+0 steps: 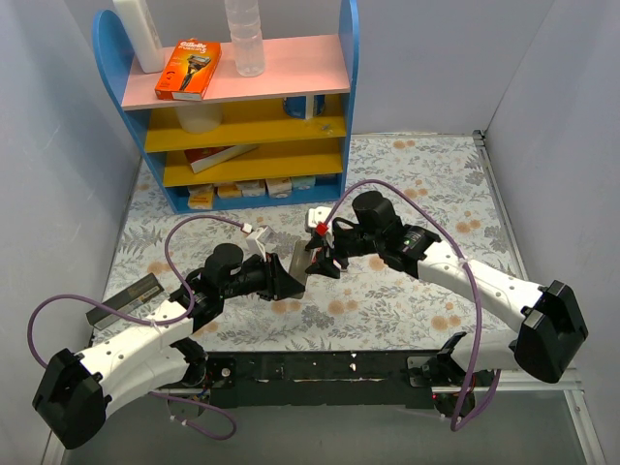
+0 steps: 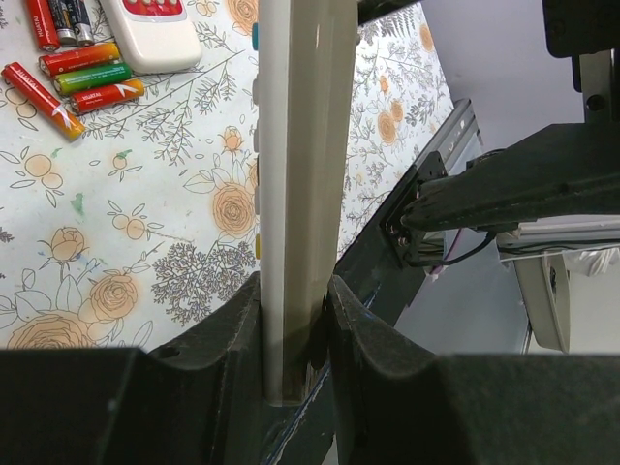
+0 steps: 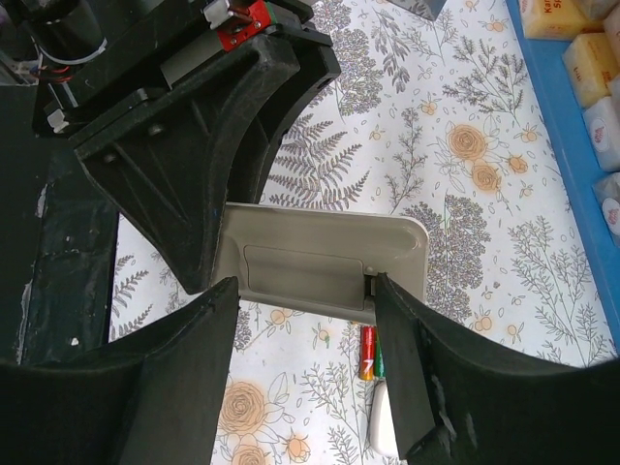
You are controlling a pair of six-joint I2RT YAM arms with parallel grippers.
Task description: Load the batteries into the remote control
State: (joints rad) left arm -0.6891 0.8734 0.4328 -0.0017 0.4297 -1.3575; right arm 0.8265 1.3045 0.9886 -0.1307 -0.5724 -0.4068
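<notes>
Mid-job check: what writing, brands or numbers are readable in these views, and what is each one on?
"7": apparently, on the red battery lying below the held remote, right wrist view.
"Ka": cut off at the frame edge, on a yellow packet.
Orange box on the top shelf: print too small to read.
Batteries in the left wrist view: labels too blurred to read.

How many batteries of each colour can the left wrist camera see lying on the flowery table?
Red batteries: 4
Bright green battery: 1
Dark batteries, cut off by the picture's edge: 2
Total: 7
</notes>
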